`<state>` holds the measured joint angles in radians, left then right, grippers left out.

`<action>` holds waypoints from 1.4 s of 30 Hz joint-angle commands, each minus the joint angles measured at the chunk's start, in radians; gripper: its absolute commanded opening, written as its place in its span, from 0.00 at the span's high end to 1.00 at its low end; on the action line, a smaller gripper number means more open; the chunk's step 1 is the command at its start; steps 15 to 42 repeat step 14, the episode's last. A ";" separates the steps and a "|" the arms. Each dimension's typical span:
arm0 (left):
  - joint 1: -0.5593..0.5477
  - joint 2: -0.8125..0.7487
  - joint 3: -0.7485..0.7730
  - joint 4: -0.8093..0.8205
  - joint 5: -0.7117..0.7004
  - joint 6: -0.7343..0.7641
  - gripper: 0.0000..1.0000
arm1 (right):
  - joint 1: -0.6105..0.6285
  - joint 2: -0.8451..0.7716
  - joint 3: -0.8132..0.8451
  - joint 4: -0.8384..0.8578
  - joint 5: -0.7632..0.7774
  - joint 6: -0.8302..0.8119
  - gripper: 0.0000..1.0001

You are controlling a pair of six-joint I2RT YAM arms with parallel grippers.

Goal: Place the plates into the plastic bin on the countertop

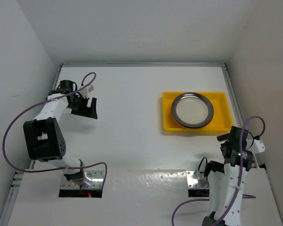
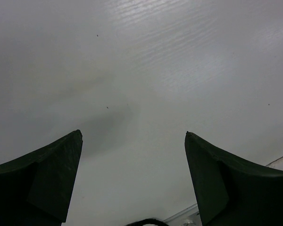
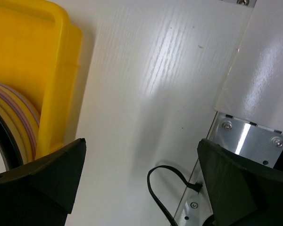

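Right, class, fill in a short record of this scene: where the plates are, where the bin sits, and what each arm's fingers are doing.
plates: stacked in the yellow bin, a steel-rimmed one on top
yellow bin: on the right side of the countertop
left fingers: open, empty, over bare countertop on the left
right fingers: open, empty, by the bin's near right corner
outside the bin: no plate visible

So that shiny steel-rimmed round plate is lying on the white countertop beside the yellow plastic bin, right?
No: the shiny steel-rimmed round plate lies inside the yellow plastic bin, not beside it on the white countertop; the top external view shows this.
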<state>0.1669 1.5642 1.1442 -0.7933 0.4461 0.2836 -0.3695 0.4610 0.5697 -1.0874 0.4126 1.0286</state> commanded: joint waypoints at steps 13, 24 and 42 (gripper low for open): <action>-0.018 -0.125 -0.055 0.042 -0.047 0.017 0.11 | 0.004 -0.036 0.002 -0.029 -0.064 0.024 0.00; -0.018 -0.125 -0.055 0.042 -0.047 0.017 0.11 | 0.006 -0.036 0.004 -0.028 -0.064 0.016 0.00; -0.018 -0.125 -0.055 0.042 -0.047 0.017 0.11 | 0.006 -0.036 0.004 -0.028 -0.064 0.016 0.00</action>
